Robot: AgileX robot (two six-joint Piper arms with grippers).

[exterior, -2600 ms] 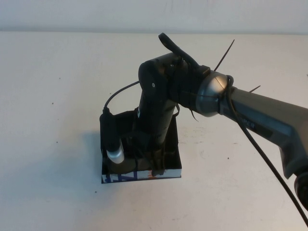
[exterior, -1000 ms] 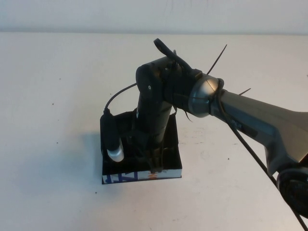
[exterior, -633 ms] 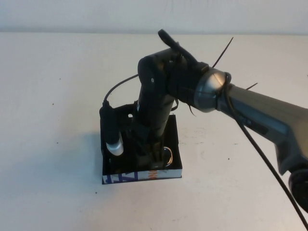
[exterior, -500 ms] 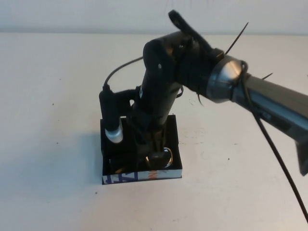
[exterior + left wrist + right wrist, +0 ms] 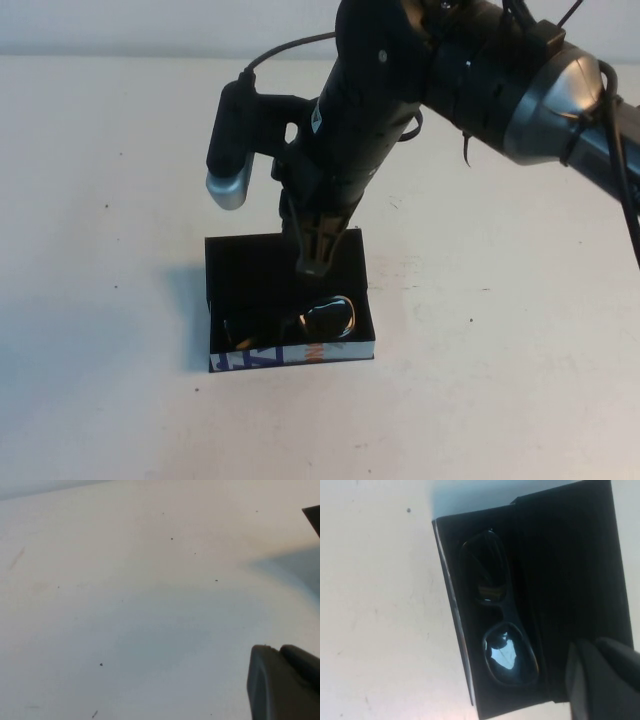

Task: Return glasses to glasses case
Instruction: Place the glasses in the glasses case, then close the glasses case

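Glasses: I see the glasses (image 5: 498, 635) lying inside the glasses case (image 5: 560, 580), close along one long wall.
Hidden part: from the high view I only catch one shiny lens (image 5: 330, 318) near the front wall; the rest is lost in the black lining.
Long axis: the frame lies lengthways along the case's longer side, both lenses facing up. In the high view it runs left to right, beside the white strip with blue and orange print (image 5: 290, 355).
Case: it sits open on the pale table (image 5: 120, 200).
Right gripper: my right gripper (image 5: 313, 262) hangs above the back half of the case, tips pointing down and holding nothing. The fingers look closed together, apart from the glasses.
Wrist camera: the right wrist view shows both lenses and the bridge. A dark finger (image 5: 600, 680) cuts off one corner of the case.
Left gripper: the left gripper (image 5: 282, 682) is just a dark lump at the picture's edge above bare table. I cannot tell how its jaws stand.
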